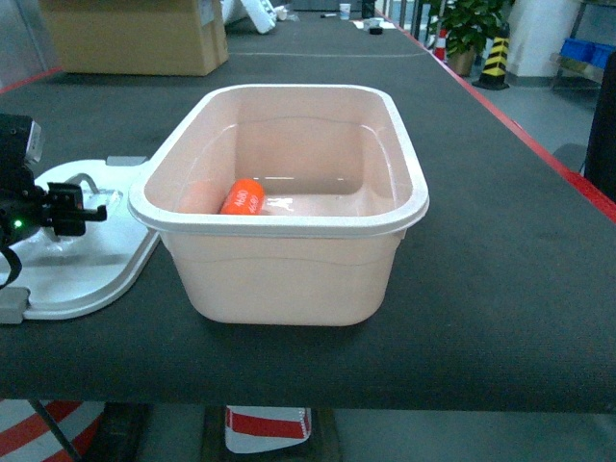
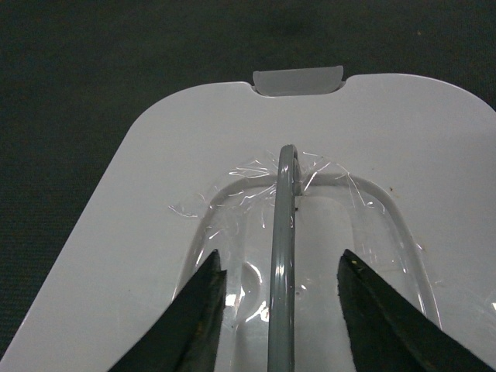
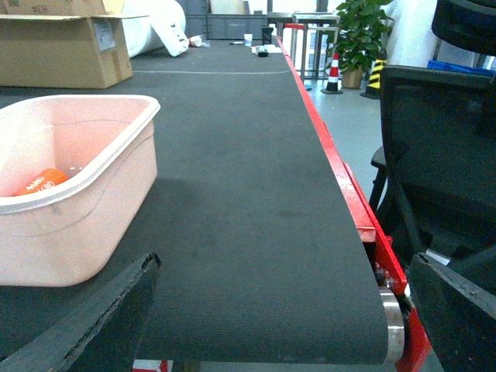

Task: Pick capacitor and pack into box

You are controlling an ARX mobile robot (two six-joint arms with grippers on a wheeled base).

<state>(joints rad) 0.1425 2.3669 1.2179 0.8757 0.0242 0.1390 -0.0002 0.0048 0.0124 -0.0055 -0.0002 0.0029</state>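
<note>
The orange capacitor [image 1: 243, 197] is seen lying inside the pink box [image 1: 279, 260] at frame centre. The left gripper [image 2: 280, 298] is partly closed and closing astride the grey handle [image 2: 282, 256] of the white lid [image 2: 139, 232], gripping nothing; the right gripper [image 3: 287, 310] is spread open and empty

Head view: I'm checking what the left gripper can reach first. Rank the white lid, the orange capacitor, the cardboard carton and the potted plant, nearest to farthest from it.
1. White lid, directly under the left gripper, far left.
2. Orange capacitor, inside the pink box, centre.
3. Cardboard carton, far back left.
4. Potted plant, back right, beyond the table's edge.
</note>
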